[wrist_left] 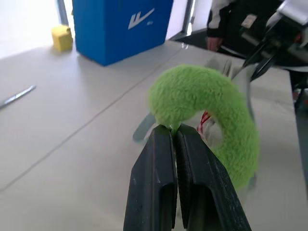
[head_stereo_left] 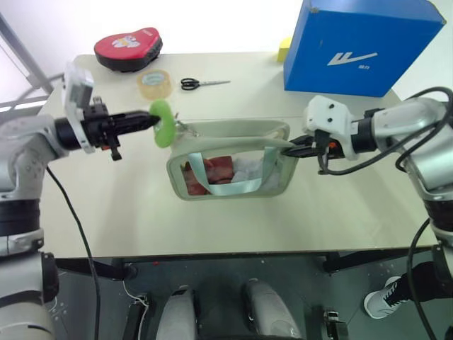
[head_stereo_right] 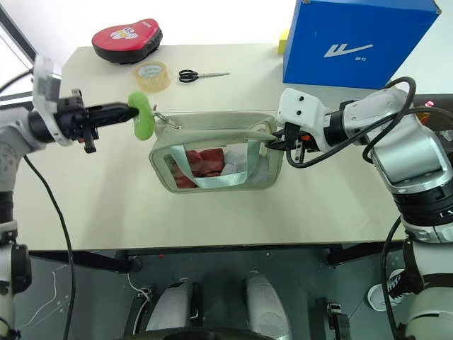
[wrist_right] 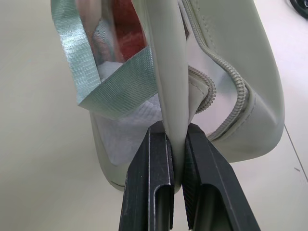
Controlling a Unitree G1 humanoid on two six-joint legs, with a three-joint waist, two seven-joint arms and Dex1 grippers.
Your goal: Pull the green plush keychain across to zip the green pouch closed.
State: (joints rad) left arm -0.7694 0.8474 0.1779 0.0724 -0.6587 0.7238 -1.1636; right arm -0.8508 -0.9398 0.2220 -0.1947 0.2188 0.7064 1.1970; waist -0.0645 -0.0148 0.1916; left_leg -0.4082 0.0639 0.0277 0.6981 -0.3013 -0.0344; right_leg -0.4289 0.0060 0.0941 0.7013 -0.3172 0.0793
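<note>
The right hand is clamped on the top edge at one end of the green pouch, anchoring it mid-bench so the zipper can run. At the opposite end, the left hand pinches the green plush keychain, its arm reaching level across the bench's left side.

The tabletop lies bare in front of the green pouch, from the pouch to the near edge, and on both sides of it. Behind the pouch a strip is open too. At the far edge stand 5 obstacles: a red flat case, a tape roll, scissors and a tall blue box on the right, with a small yellow block beside it.
</note>
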